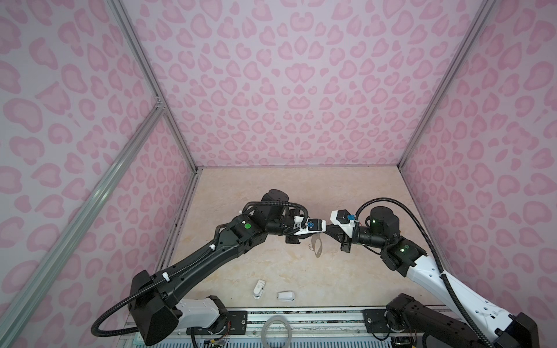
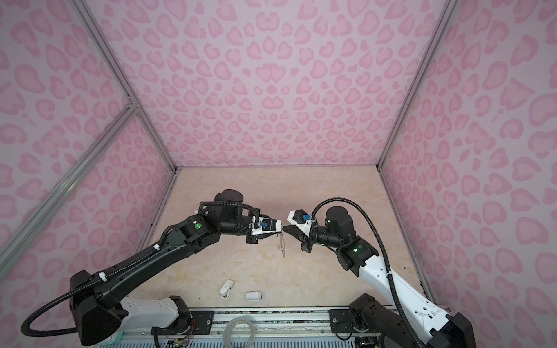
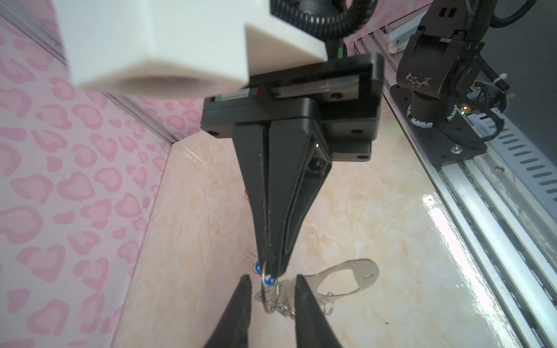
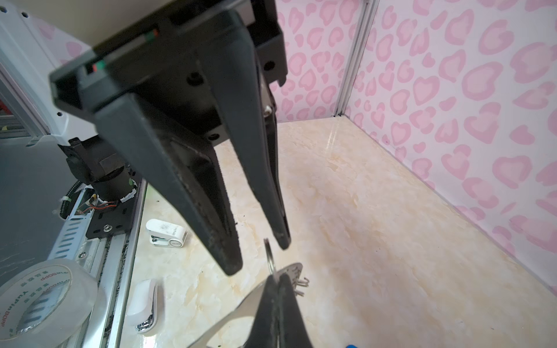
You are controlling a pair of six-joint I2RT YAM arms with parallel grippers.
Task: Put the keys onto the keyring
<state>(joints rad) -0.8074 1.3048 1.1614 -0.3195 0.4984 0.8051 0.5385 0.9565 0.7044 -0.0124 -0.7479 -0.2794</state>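
**Two hands tip to tip over the keyring, mid-bench**

Nearest, on the front rail: a roll of clear tape.

Just past the rail, on the bench: two white plastic pieces, near each other but not touching.

Mid-bench: the keyring, a thin grey plate with an oval cut-out, sits between the two arms in both top views.
- The right hand is closed. Its tips pinch a wire split ring, which stands upright out of the grip and meets the plate's rounded end.
- Smaller rings bunch along that same end.
- The plate runs back beneath the right hand. I cannot tell whether it lies flat or is tipped up.
- The left hand is open. Its fingers stand apart, one on either side of the upright ring, and neither clearly touches it.

Under the right hand: the blue key lies on the bench. Its tag and pale label show through the ring in the left wrist view. The arms hide it in both top views. The red-orange key cannot be made out.

Farthest: a pink heart-print wall.
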